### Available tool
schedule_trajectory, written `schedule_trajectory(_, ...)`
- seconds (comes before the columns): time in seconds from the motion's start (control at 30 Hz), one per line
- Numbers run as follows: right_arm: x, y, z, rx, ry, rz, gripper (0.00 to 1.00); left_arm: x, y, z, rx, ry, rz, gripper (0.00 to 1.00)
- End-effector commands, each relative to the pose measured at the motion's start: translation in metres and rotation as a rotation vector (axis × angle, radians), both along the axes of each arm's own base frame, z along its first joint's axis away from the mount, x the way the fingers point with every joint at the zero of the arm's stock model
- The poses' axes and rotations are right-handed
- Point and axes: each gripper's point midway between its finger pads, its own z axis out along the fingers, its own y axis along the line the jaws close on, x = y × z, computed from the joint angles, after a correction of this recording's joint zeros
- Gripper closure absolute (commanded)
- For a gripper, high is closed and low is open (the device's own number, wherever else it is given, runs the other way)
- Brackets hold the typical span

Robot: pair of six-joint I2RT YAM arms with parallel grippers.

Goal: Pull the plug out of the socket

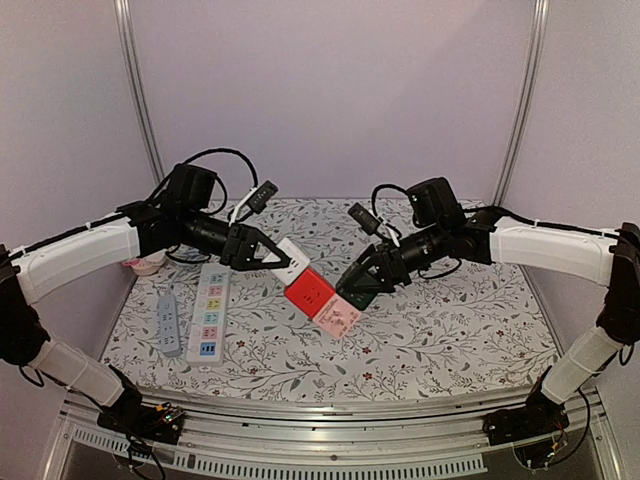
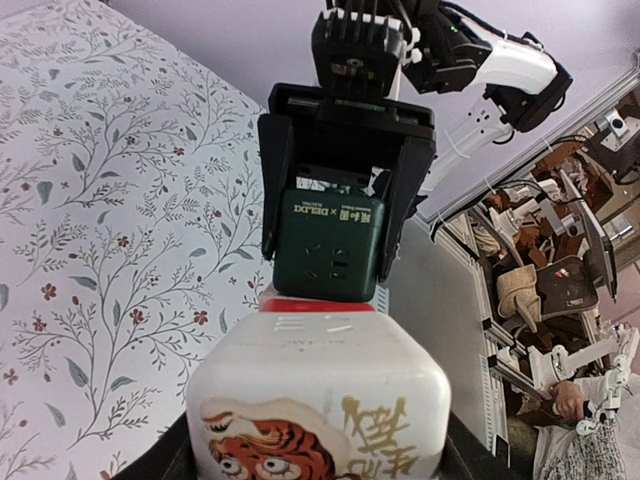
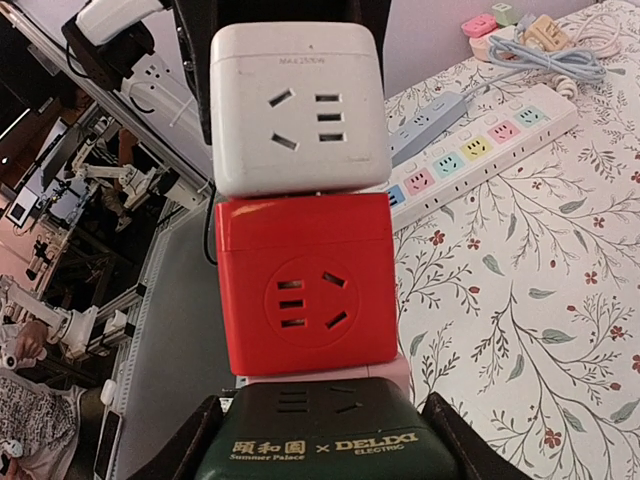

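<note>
Left wrist: white tiger-print cube socket (image 2: 318,400) clamped in left gripper (image 2: 318,455); green DELIXI cube (image 2: 330,240) pinched by right gripper (image 2: 335,255).
Right wrist: red cube (image 3: 305,295) and pink cube (image 3: 402,372) plugged between white and green.
Top: four-cube chain held between both arms over floral table (image 1: 450,330); pastel power strip (image 1: 208,315) laid at left.

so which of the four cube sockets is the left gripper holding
The white cube at the chain's end, in the left gripper. The red cube and pink cube sit ungripped between; the right gripper holds the dark green cube.
</note>
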Motion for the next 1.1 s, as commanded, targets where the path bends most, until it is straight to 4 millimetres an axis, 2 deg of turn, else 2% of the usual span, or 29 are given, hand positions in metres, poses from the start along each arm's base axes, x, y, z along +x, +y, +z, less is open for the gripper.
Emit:
schedule_trajectory(0.0, -0.014, -0.003, -0.013, -0.11, -0.045, 0.039, 0.71, -0.006, -0.004, 0.028, -0.049, -0.03, -0.051, 1.0)
schedule_trajectory(0.27, -0.008, -0.001, -0.014, -0.115, -0.059, 0.02, 0.72, -0.005, 0.001, 0.033, -0.037, -0.072, -0.028, 1.0)
schedule_trajectory(0.47, 0.002, -0.001, 0.003, -0.044, -0.072, -0.046, 0.71, -0.002, 0.008, 0.044, -0.058, -0.131, 0.02, 1.0)
schedule_trajectory(0.7, 0.014, -0.004, 0.015, -0.003, -0.057, -0.12, 0.71, 0.005, 0.024, 0.067, -0.137, -0.191, 0.097, 1.0)
schedule_trajectory(1.07, 0.015, 0.001, 0.012, 0.012, -0.023, -0.111, 0.71, 0.005, 0.025, 0.068, -0.152, -0.18, 0.091, 1.0)
